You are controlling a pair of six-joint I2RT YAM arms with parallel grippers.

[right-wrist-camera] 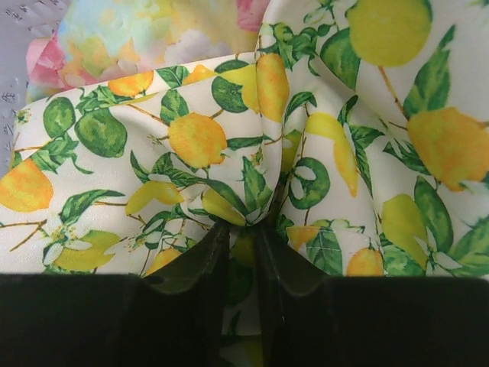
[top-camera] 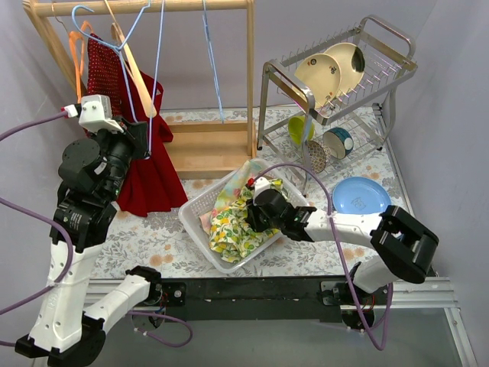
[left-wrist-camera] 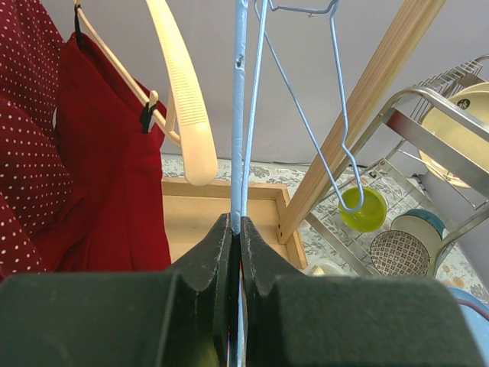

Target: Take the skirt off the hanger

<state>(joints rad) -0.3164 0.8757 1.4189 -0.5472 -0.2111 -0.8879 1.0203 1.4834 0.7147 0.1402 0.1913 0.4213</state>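
We see the left gripper [left-wrist-camera: 237, 226] with its jaws together, clamped on the light-blue wire hanger [left-wrist-camera: 239, 115]. The wire runs straight up out of the pinch. The hanger is held in front of the wooden clothes rack [top-camera: 250, 76] at the far left corner of the floral-covered bench [top-camera: 145, 237].

Right gripper [right-wrist-camera: 244, 233] is down in the white plastic mesh basket [top-camera: 191, 208], jaws nearly together and pinching a fold of the lemon-print white fabric skirt [right-wrist-camera: 199, 141]. The skirt is bunched inside the basket, apart from the blue hanger. A pastel pink-and-blue floral cloth [right-wrist-camera: 114, 30] lies in the basket touching it. The basket sits mid-bench, toward the near edge.

On the rack, left of the blue hanger, we see a cream plastic hanger [left-wrist-camera: 183, 99] carrying a dark red dress [top-camera: 153, 183]. The dress's hem reaches the bench.

At the far right corner stands a metal wire dish rack [top-camera: 263, 107] loaded with plates and cups. A round blue plate [top-camera: 361, 195] lies flat near the right edge.
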